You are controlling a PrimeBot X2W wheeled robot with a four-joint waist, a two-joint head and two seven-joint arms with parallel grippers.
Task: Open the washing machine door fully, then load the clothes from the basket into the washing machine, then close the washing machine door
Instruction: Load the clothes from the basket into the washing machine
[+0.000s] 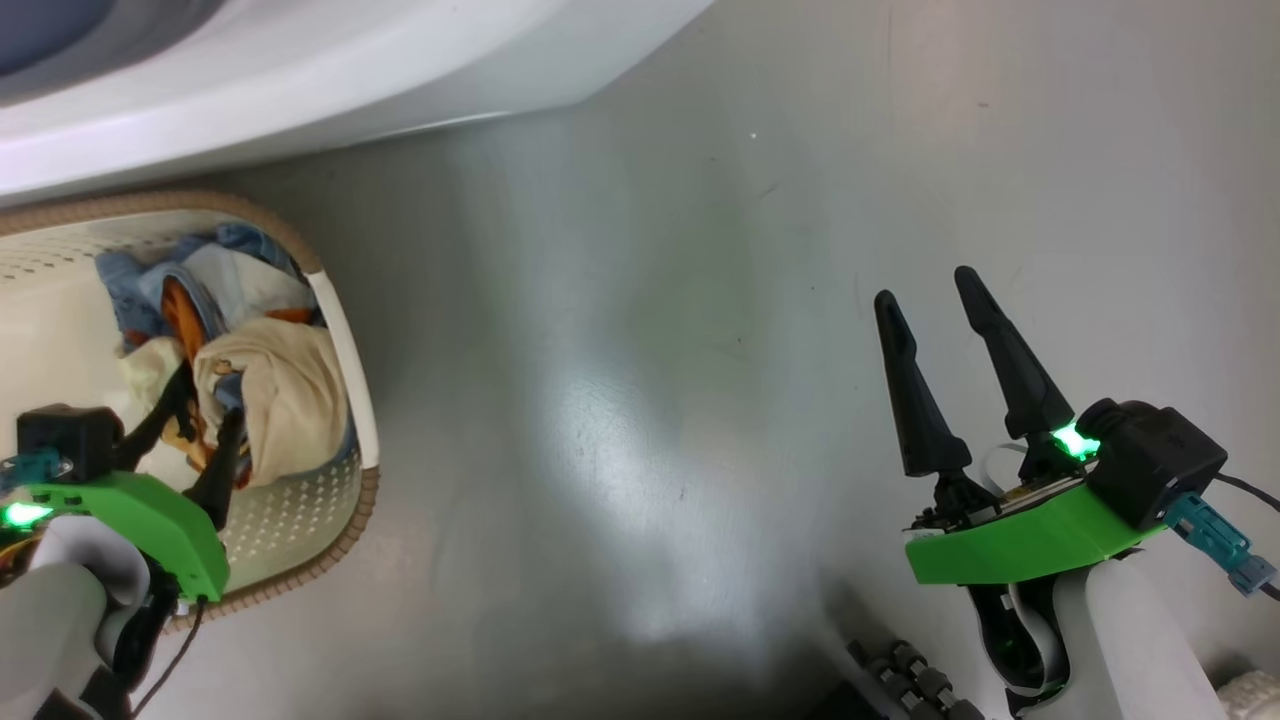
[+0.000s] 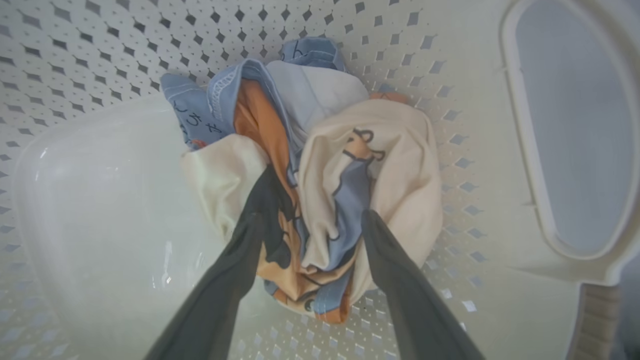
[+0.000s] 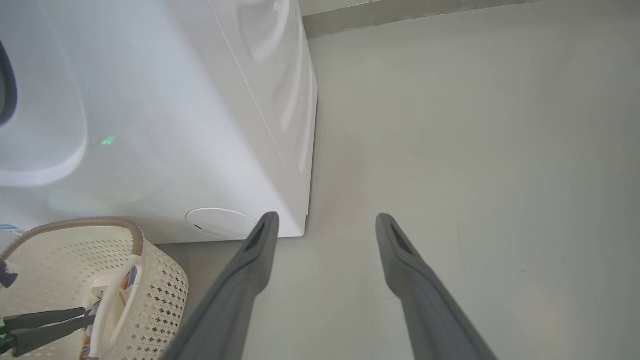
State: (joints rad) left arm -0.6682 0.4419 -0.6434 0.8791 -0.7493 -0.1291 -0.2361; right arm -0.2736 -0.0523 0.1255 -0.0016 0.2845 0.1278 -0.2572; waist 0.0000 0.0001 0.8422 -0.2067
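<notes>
The cream-white basket [image 1: 345, 330] stands on the floor at the lower left, before the white washing machine [image 1: 300, 80]. In it lie the clothes [image 1: 280, 390], a bundle of light blue, orange and cream fabric. My left gripper [image 1: 210, 395] reaches down into the basket, open. In the left wrist view its fingers [image 2: 240, 250] straddle the clothes [image 2: 325, 150], hovering over the folds near the basket wall [image 2: 100, 50]. My right gripper [image 1: 925, 285] hangs open over bare floor at the right, empty. The washing machine door I cannot make out; a dark curved edge [image 3: 5, 90] shows on the machine [image 3: 175, 125].
Glossy grey floor [image 1: 650, 350] stretches between the basket and my right arm. A round white cover [image 3: 220, 222] sits low on the machine's front, near its corner. The basket [image 3: 160, 290] stands well to the left of my right gripper [image 3: 326, 220]. A dark ribbed part [image 1: 910, 680] lies at the bottom edge.
</notes>
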